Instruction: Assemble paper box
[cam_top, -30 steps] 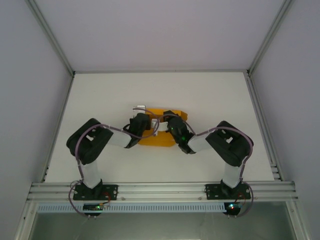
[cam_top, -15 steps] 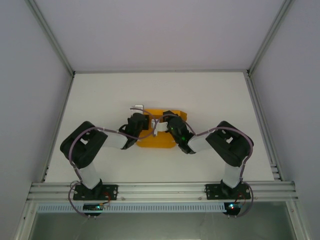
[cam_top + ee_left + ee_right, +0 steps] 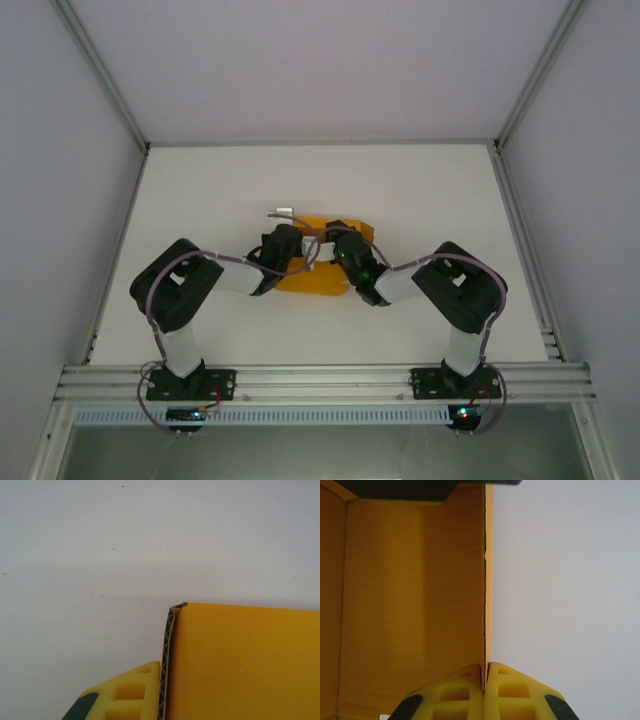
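Our right hand [image 3: 484, 682] is pinched tight on an upright wall of the paper box [image 3: 410, 590], one finger on each face. Our left hand [image 3: 161, 690] is closed on another wall, with one yellow finger [image 3: 131, 695] pressed against the card and its partner hidden behind it. The box sits mid-tabletop [image 3: 400, 190], between both hands.

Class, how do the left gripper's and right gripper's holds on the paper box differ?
The left gripper grips the left end of the paper box, the right gripper its back wall. One left finger shows, the other hidden behind card; both right fingers show. Both are shut on it.
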You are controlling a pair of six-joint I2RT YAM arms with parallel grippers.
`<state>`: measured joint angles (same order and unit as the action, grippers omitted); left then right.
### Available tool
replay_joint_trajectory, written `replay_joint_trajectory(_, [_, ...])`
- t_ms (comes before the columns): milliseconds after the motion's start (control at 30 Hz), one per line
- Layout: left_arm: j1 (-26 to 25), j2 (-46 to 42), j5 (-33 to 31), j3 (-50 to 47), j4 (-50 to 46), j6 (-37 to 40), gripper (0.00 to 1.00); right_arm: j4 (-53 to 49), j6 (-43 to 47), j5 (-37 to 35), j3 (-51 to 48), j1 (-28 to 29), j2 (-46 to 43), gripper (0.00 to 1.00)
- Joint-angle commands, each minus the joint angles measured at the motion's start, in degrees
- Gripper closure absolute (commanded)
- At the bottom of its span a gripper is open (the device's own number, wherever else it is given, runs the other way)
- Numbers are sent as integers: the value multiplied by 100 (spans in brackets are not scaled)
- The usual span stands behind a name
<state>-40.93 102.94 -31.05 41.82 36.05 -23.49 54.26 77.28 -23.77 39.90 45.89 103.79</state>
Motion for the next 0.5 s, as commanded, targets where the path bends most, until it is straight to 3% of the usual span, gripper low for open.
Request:
replay_joint_trajectory(0, [254, 164, -1559, -2, -273, -534, 100, -1224, -248, -64, -219, -30, -25, 100])
replay_joint_trajectory(133, [304, 260, -1939, -134, -278, -598, 100, -1303, -279, -77, -204, -49, -42, 100])
replay_joint_trajectory(267, [429, 234, -1419, -213, -282, -640, 100, -1328, -363, -69, -193, -65, -58, 100])
replay_joint_trajectory(333, [373, 113, -778, -506, 654, -49, 100, -1280, -515, -59, -160, -104, -69, 100])
replay_joint_trajectory(367, [322, 27, -643, -592, 865, 49, 100, -1232, -599, -74, -127, -116, -74, 97])
replay_joint_trajectory(467, [214, -300, -429, -490, 468, 81, 100, -1093, -892, -172, 0, -155, -136, 67])
